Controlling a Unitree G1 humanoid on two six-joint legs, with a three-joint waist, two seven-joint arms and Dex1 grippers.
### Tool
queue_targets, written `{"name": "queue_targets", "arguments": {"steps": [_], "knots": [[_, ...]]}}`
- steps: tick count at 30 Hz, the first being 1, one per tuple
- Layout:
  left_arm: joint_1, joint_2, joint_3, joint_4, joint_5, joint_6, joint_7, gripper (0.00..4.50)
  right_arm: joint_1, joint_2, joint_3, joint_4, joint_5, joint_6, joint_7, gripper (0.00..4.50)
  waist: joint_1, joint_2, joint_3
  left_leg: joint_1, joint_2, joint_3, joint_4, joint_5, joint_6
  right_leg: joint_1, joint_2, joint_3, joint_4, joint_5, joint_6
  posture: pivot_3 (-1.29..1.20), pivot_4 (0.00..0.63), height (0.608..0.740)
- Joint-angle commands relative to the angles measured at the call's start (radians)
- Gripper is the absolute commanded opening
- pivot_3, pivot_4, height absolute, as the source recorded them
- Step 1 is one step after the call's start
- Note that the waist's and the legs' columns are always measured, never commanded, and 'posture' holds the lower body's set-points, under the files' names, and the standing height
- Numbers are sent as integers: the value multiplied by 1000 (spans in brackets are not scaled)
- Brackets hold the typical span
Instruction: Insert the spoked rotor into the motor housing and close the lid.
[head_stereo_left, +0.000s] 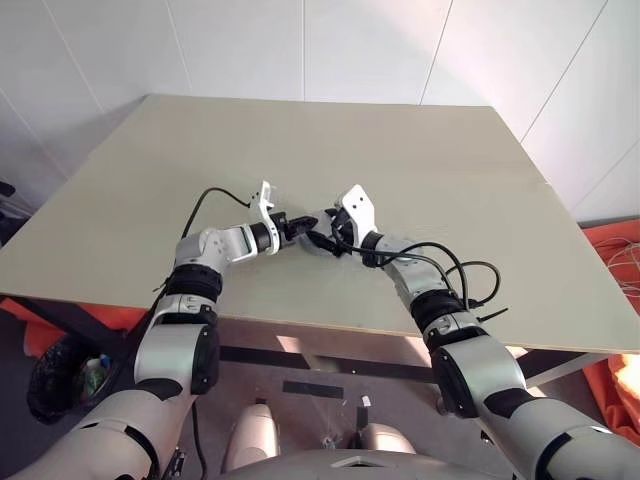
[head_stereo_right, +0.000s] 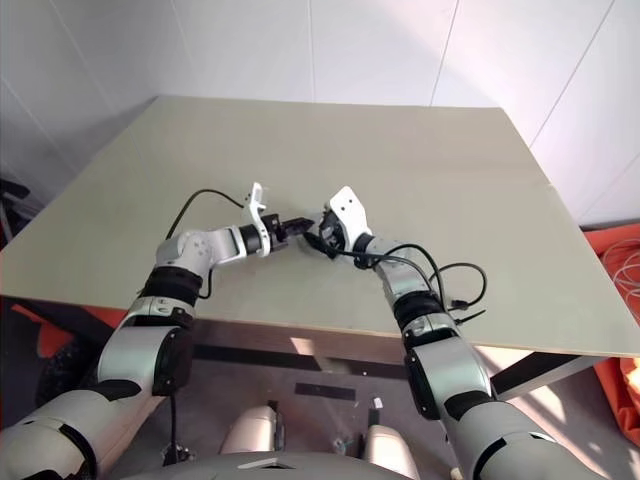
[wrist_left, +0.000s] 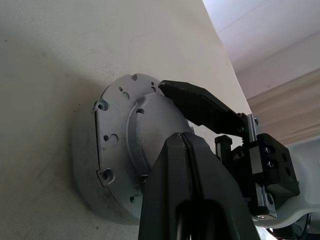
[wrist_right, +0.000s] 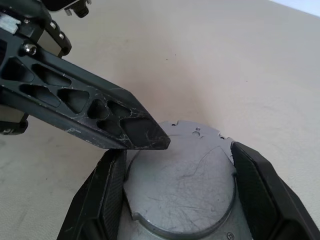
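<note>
Fingers (wrist_right: 112, 192) of the right gripper (wrist_right: 175, 195) stand wide, one on each side of the grey round motor housing (wrist_right: 182, 187) on the tabletop (head_stereo_left: 330, 140). Left gripper (wrist_left: 187, 147) fingers are pressed together, their tip over the housing's top near the middle of the tabletop's front half.

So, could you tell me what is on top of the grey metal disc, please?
The left gripper, jaws shut, lies over the grey metal disc's rim; contact unclear. Anything inside is covered by its solid face.
</note>
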Motion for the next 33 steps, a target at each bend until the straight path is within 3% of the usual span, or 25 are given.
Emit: {"name": "queue_targets", "arguments": {"steps": [1,21,33], "knots": [[-38,11,10,30,12,51,30,27,9,-14,-4,-19,-6,7,-13,3196,0,0,0,0,0,0,0,0,0,0,0,0,0,0,0,0,0,740],[-6,-27,191,-41,-52,186,233,27,66,-20,-5,-165,14,86,-6,3196,3,-2,1,-1,-3,0,-1,-2,5,0,-3,0,-3,0,0,0,0,740],[-9,-22,204,-24,-50,192,251,27,77,-22,-7,-224,21,132,-1,3196,3,-3,3,-3,-6,0,-3,-2,7,0,-5,0,-8,0,1,0,0,740]]}}
